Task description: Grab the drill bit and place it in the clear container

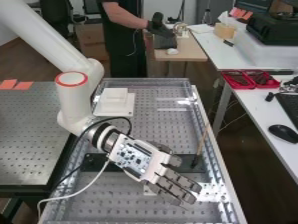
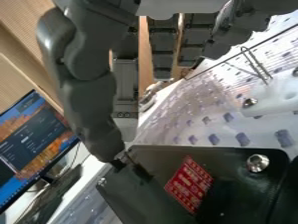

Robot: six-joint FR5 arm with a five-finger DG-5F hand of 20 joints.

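Observation:
The hand [image 1: 143, 159] is over the perforated bench in the high view, palm-side plate tilted, fingers straight and spread toward the lower right. In the wrist view the hand [image 2: 86, 85] has its thumb stretched down to a black plate [image 2: 233, 175] with a red label, the other fingers loosely extended. A thin dark piece [image 2: 136, 167] lies at the thumb's tip; whether it is the drill bit, I cannot tell. Right of the hand in the high view, a slim brownish rod [image 1: 201, 142] rises from a dark base. Clear walls [image 1: 174, 81] edge the bench; a separate clear container cannot be made out.
A white block on a tray [image 1: 114, 103] sits behind the hand, with a black bar [image 1: 93, 162] partly under the hand. Cables loop beside the wrist. Red bins [image 1: 249, 79] and a mouse [image 1: 283, 133] are on the right-hand table. A monitor [image 2: 33, 145] stands beyond the thumb.

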